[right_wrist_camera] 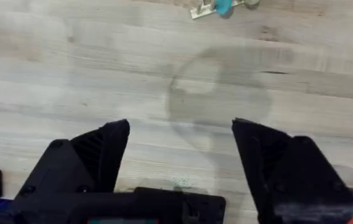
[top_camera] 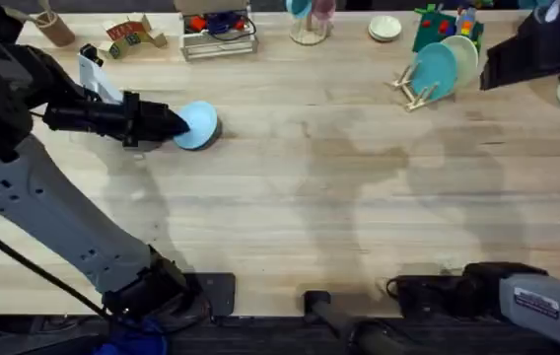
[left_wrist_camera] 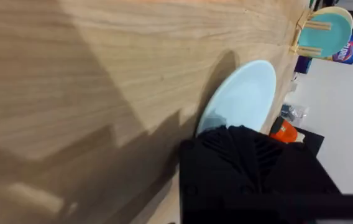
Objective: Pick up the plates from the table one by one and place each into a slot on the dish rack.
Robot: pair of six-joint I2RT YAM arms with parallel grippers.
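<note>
- Left gripper (top_camera: 179,124) is clamped on the near edge of the light blue plate (top_camera: 199,125), which is tipped up off the table (top_camera: 290,227) at the left side.
- Right gripper (right_wrist_camera: 180,144) hangs over bare wood with its fingers (right_wrist_camera: 105,149) spread wide, nothing between them.
- Dish rack (top_camera: 416,87) stands at the far right of the table — the teal plate (top_camera: 436,69) and the pale cream plate (top_camera: 463,57) are upright in its slots.
- Clutter along the far edge: a wire-frame tray (top_camera: 219,37), wooden blocks (top_camera: 130,35) and a small dish (top_camera: 385,29) — all well apart from the held plate.
- Open tabletop lies between the held plate and the rack.
</note>
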